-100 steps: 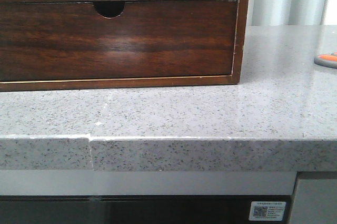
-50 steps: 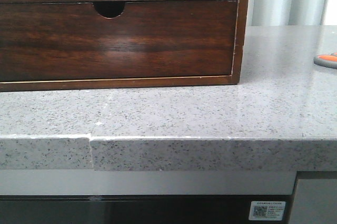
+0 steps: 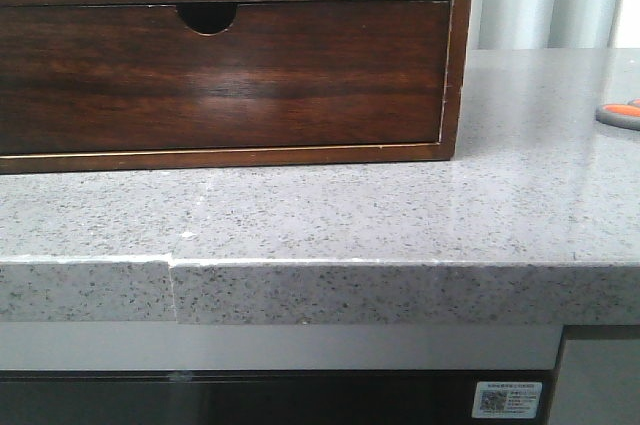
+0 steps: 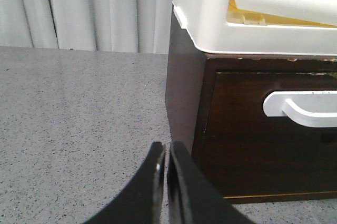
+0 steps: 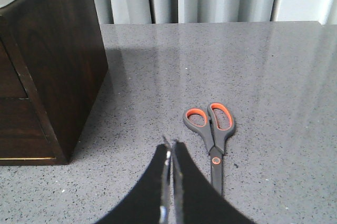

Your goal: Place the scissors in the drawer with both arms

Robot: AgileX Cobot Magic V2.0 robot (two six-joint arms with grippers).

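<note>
The scissors [image 5: 211, 134] lie flat on the grey table [image 5: 274, 76], well to the right of the wooden cabinet [image 5: 58, 60], unchanged from a second ago. The right gripper [image 5: 169, 147] hovers just beside them, fingers pressed together, holding nothing. The left gripper [image 4: 166, 150], fingers likewise closed and empty, sits near the cabinet's left corner, beside the drawer [image 4: 263, 129] with its white handle [image 4: 300, 109], which is shut.

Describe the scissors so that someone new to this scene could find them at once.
Start at the dark wooden cabinet on the grey speckled counter. On the open counter beside it, clear of the cabinet, the scissors lie flat and closed. They are the only loose item there, marked by grey handles with bright orange inner rings.
</note>
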